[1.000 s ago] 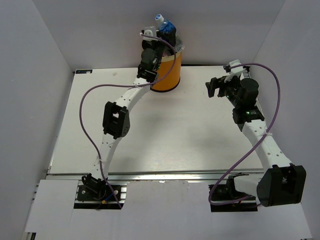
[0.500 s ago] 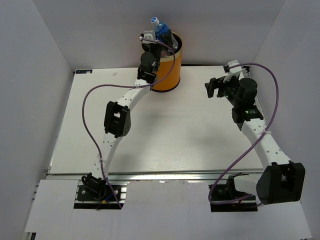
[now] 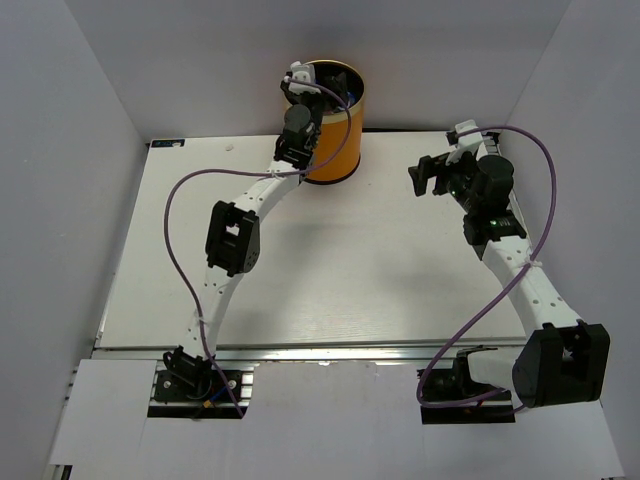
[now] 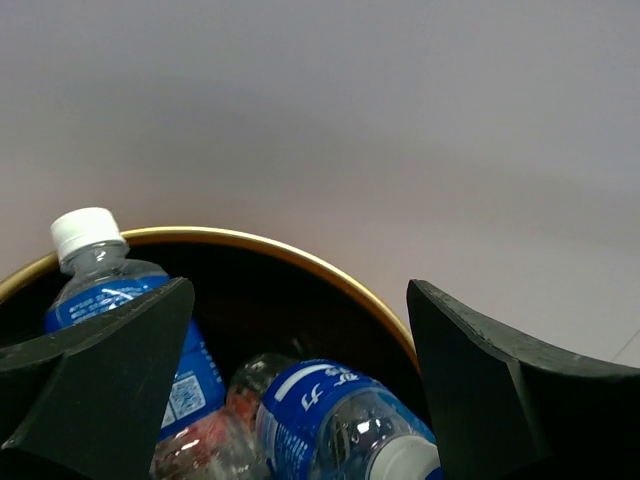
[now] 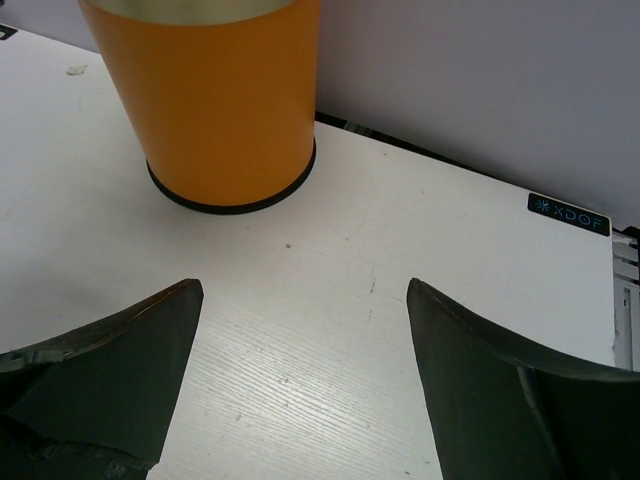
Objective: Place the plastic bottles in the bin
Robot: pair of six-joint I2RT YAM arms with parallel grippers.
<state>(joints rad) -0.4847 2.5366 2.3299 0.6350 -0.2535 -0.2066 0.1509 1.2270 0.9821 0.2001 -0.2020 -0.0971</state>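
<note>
The left claw [image 4: 300,290] hangs over the mouth of the bin [image 4: 250,240] with its two dark fingers spread wide apart and nothing between them. From the top camera this claw [image 3: 300,80] sits at the near-left part of the rim, the arm reaching up across the orange wall.

The bin [image 3: 338,140] is a tall orange cylinder with a thin gold band around its top, a black inside and a dark ring at its foot. It stands at the far edge of the white counter [image 3: 350,280], close to the back wall.

Inside it, the left wrist view shows several plastic bottles. A white-capped bottle [image 4: 100,275] leans against the left inner wall, neck up, clear at the shoulder with a blue label below; its cap reaches about rim height. A second blue-labelled bottle [image 4: 335,420] lies lower and to the right, its white cap pointing towards the camera. Between them lies a clear bottle [image 4: 205,440] with some red on it, partly hidden behind the left finger.

The right claw [image 5: 303,285] is also parted and holds nothing. It hovers above the bare counter [image 5: 300,350], well apart from the bin [image 5: 215,100], which it faces. From the top camera, this claw [image 3: 425,175] is to the right of the bin.
</note>
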